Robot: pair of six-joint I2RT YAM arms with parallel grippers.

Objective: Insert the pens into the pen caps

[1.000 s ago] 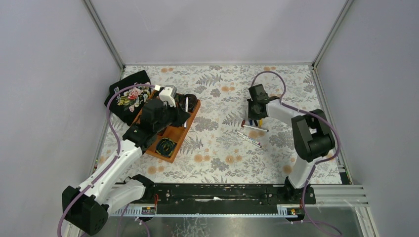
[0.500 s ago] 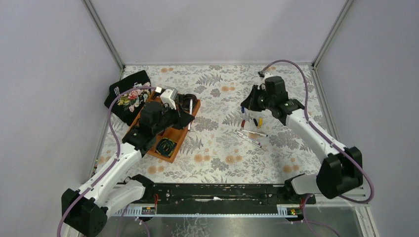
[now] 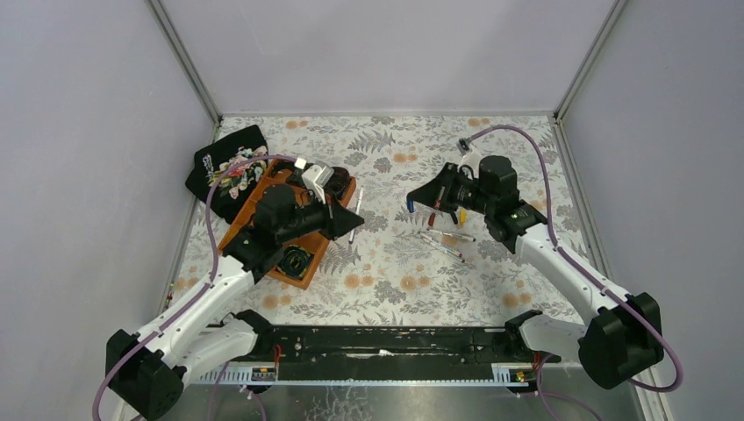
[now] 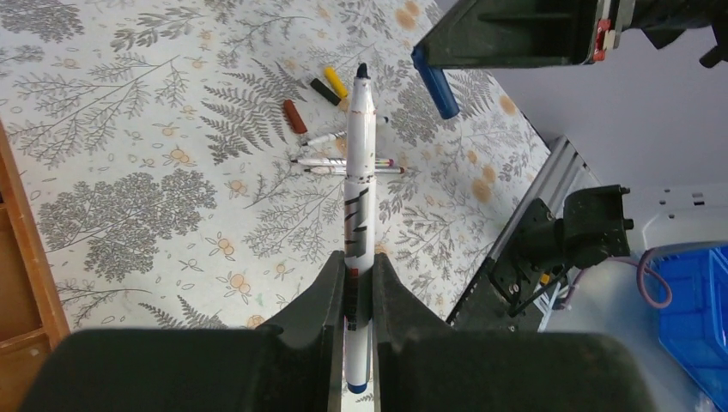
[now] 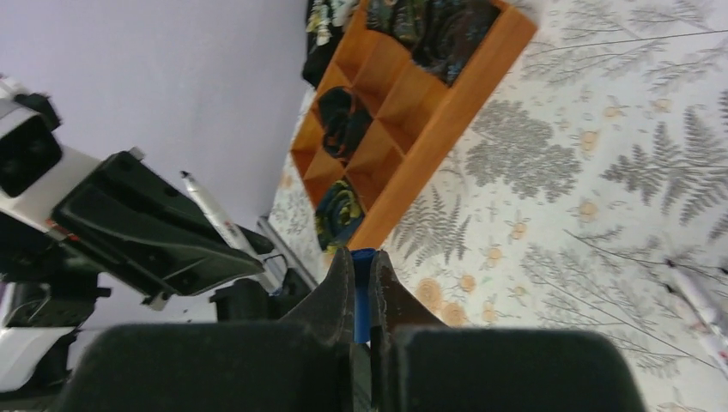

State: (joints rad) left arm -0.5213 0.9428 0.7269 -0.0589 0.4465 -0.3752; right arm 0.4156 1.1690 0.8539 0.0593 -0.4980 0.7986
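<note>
My left gripper is shut on a white pen with a blue end, held above the table just right of the tray. In the left wrist view the gripper holds that pen with its dark tip pointing ahead. My right gripper is shut on the blue cap, raised and facing the pen with a gap between them. The blue cap also shows in the left wrist view and in the right wrist view. Three pens lie on the table, with red, black and yellow caps beside them.
An orange wooden compartment tray holding dark items sits at the left. A black floral pouch lies behind it. Grey walls close in the floral tabletop, and a metal rail runs along the near edge.
My right arm has lifted the blue cap off the table and swung it left. My left gripper has carried the pen rightward, off the tray, toward the cap.
</note>
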